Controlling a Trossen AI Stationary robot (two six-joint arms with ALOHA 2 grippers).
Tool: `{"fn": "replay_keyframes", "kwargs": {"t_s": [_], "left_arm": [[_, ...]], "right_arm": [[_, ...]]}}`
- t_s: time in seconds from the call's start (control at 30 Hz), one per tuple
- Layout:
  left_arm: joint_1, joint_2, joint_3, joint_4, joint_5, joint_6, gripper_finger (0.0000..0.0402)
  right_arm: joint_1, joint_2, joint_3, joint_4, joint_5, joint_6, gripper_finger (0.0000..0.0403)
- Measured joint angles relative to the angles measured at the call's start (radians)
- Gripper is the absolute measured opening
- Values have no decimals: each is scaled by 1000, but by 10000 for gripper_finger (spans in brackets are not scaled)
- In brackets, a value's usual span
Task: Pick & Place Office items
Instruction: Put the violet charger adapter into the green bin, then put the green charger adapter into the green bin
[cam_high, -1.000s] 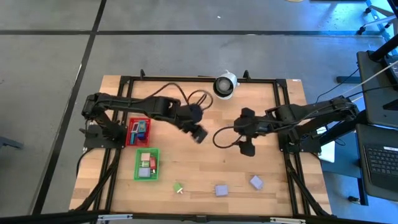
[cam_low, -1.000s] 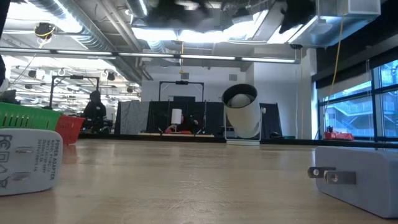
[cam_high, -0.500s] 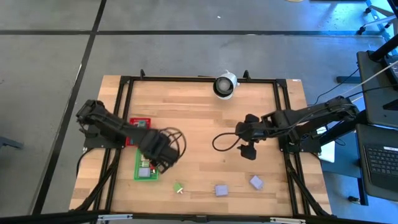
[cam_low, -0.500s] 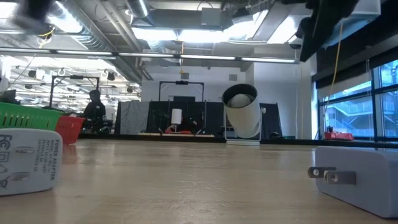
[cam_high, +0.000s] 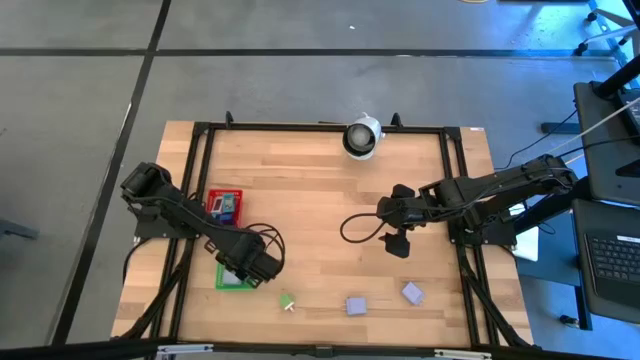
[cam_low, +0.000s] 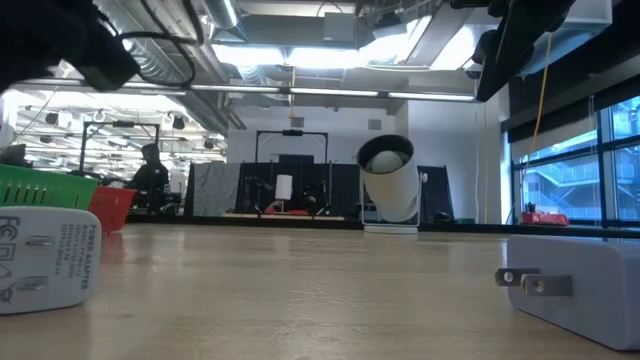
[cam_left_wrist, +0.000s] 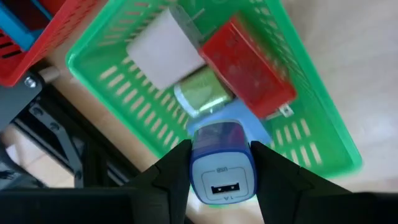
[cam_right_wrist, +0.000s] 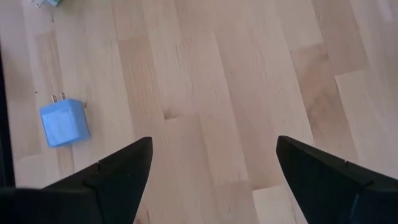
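Left gripper (cam_left_wrist: 222, 165), now over green tray (cam_left_wrist: 314, 134), apparently grips blue charger (cam_left_wrist: 222, 167).

The pale wooden plank table (cam_right_wrist: 236, 93) is showing a smooth matt grain. At the left wrist view's centre, the green slotted plastic basket (cam_left_wrist: 311, 118) is looking slightly glossy — so is the blue-and-white plastic USB charger block (cam_left_wrist: 222, 160), gleaming between matt black fingers (cam_left_wrist: 174, 171).

Wood table (cam_high: 320, 190): two trays (cam_high: 224, 206), white camera (cam_high: 361, 137), three chargers (cam_high: 355, 305).
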Motion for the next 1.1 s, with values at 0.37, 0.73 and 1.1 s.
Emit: {"fn": "replay_keyframes", "kwargs": {"t_s": [0.37,0.73,1.1], "left_arm": [[6,0,-41,10,3,-39,184],[57,0,99,-7,2,59,220],[-24,4,215,434,-331,532,219]], "right_arm": [[21,0,0,2,-8,105,346],[88,0,0,1,-48,160,346],[149,0,0,2,1,310,346]]}}
